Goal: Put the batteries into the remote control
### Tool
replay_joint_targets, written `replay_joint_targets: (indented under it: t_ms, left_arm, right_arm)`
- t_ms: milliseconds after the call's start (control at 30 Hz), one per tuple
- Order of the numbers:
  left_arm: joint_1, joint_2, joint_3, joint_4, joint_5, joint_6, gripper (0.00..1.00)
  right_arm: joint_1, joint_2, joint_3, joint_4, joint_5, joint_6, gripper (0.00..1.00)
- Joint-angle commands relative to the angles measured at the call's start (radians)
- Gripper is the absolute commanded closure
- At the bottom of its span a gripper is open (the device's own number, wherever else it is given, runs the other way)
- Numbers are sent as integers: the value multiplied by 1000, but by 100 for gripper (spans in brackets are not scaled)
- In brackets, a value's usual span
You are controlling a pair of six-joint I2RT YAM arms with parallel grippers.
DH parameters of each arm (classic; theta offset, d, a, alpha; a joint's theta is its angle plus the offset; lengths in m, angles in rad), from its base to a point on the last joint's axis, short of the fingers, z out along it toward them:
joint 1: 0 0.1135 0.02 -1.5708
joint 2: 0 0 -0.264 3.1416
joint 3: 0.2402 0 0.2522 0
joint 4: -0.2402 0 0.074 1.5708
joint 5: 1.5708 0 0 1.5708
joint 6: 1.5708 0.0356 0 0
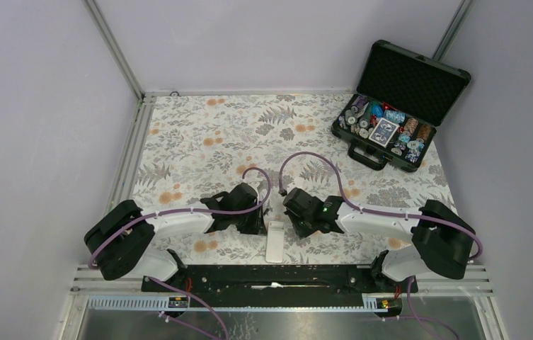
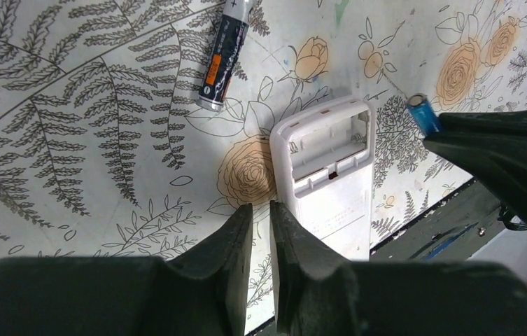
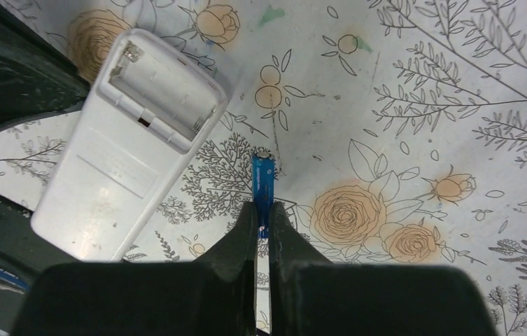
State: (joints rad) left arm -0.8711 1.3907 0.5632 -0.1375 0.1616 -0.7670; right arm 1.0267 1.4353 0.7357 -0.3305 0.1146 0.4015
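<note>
left gripper (image 1: 260,217) and right gripper (image 1: 294,212), seen from above, flank the far end of the white remote control (image 1: 275,242) on the bench (image 1: 199,142). left wrist view: jaws a slit apart and empty, tips at the remote's left edge, a dark battery (image 2: 223,59) lying well off. right wrist view: jaws clamped on the blue battery (image 3: 262,178), just right of the remote's uncovered end.

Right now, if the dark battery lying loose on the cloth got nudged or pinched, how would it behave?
The dark battery lies on its side, a smooth cylinder on the flat cloth, so a sideways nudge would probably roll it. Its glossy wrap may slip in a pinch. It looks rigid and small, likely light.
</note>
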Motion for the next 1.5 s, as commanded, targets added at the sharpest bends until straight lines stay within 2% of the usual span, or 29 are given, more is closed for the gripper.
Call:
replay_joint_targets:
  t_ms: [0,200,633,933,1200,1467]
  left_arm:
    - [5,30,0,-42,-33,34,79]
    - [5,-17,-15,-57,-61,24,79]
    - [24,-237,-54,-176,-183,18,67]
    - [137,-463,-133,-201,-174,10,57]
    - [205,-630,-155,-253,-166,19,37]
    - [225,-734,-150,-279,-169,4,18]
  right_arm:
    - [-1,-73,11,-39,40,-5,100]
    - [-1,-102,35,-38,14,-98,100]
    - [-1,-43,148,-38,-90,-321,100]
    - [-5,36,221,-37,-201,-513,100]
    - [-6,98,275,-78,-217,-634,100]
    - [-5,190,341,-152,-190,-676,100]
